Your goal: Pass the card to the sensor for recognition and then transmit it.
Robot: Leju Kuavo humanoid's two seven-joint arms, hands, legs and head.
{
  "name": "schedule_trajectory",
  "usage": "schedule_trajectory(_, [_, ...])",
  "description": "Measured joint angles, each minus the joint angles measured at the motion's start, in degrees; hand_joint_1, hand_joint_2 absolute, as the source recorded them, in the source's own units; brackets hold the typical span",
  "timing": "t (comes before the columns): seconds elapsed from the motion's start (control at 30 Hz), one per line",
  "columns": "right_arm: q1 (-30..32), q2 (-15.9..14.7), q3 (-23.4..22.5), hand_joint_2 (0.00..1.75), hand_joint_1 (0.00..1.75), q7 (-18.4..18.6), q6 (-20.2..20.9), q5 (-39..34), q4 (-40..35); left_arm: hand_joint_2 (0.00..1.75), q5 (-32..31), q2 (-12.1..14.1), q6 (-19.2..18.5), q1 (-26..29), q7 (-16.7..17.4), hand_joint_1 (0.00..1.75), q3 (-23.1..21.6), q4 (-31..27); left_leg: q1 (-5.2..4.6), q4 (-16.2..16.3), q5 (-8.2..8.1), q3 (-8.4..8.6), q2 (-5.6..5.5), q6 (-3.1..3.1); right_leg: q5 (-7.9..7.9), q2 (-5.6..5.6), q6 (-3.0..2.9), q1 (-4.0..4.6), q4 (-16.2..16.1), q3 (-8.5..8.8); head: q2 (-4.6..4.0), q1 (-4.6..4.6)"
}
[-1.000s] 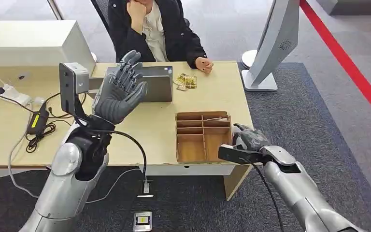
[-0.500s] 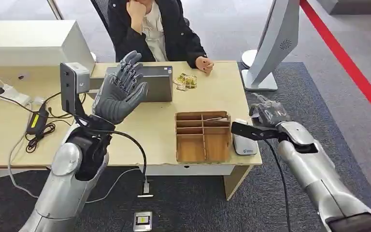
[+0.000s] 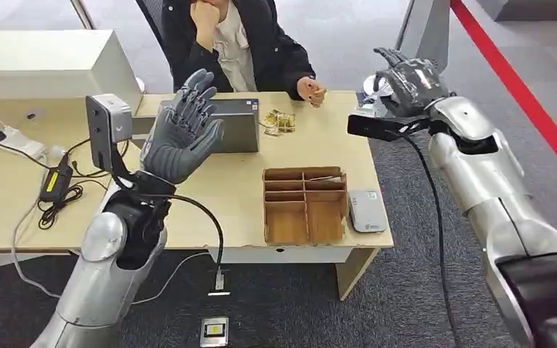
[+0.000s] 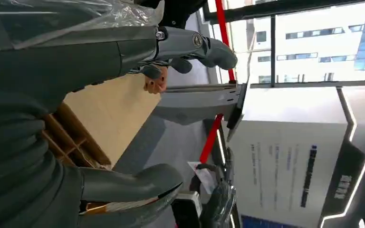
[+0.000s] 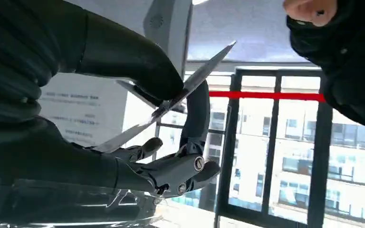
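Observation:
My right hand (image 3: 410, 81) is raised high over the desk's far right corner, fingers closed. In the right wrist view it pinches a thin card (image 5: 204, 71) between thumb and a finger, and the same card (image 4: 200, 175) appears small in the left wrist view. The sensor (image 3: 367, 211), a small white-grey box, lies flat at the desk's front right edge beside the wooden tray, well below and nearer than the hand. My left hand (image 3: 185, 134) is held up with its fingers apart, holding nothing, above the desk's left middle.
A wooden divided tray (image 3: 304, 206) stands front right. A grey laptop (image 3: 241, 125) and snack packets (image 3: 279, 121) lie further back. A seated person rests a hand (image 3: 310, 91) on the far edge. Cables and an adapter (image 3: 56, 181) lie left; a monitor stand (image 3: 392, 123) stands right.
My right hand has risen from the desk's front right edge, up and away toward the far right corner, uncovering the sensor. The left hand has barely moved.

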Motion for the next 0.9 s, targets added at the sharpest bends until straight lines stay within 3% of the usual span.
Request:
schedule_trajectory(0.3, [-9.5, 8.04, 2.38, 1.75, 1.75, -1.48, 2.56, 1.23, 9.92, 1.75, 0.61, -2.3, -0.79, -2.6, -2.34, 0.0, -0.87, 3.54, 0.01, 0.0, 0.0, -0.01, 0.0, 0.0, 0.0, 0.0, 0.0, 0.01, 0.0, -0.01, 0.0, -0.02])
schedule_trajectory(0.47, [-11.45, 11.25, 3.78, 1.75, 1.75, 0.5, 2.91, 2.03, 14.33, 1.75, 0.68, -2.88, -0.7, -3.24, -2.47, 0.0, -1.09, 4.94, 0.01, 0.0, 0.0, -0.01, -0.01, 0.0, 0.0, -0.01, 0.0, 0.01, -0.01, -0.01, 0.0, -0.02])
schedule_trajectory(0.9, [-12.06, 13.98, 5.38, 1.75, 1.75, 3.96, 3.78, 1.92, 20.87, 1.75, 1.27, -3.41, -0.2, -4.08, -2.12, 0.0, -1.31, 7.08, 0.01, 0.01, 0.0, 0.01, -0.01, 0.0, 0.0, 0.0, 0.0, 0.01, -0.02, -0.02, 0.0, -0.02])
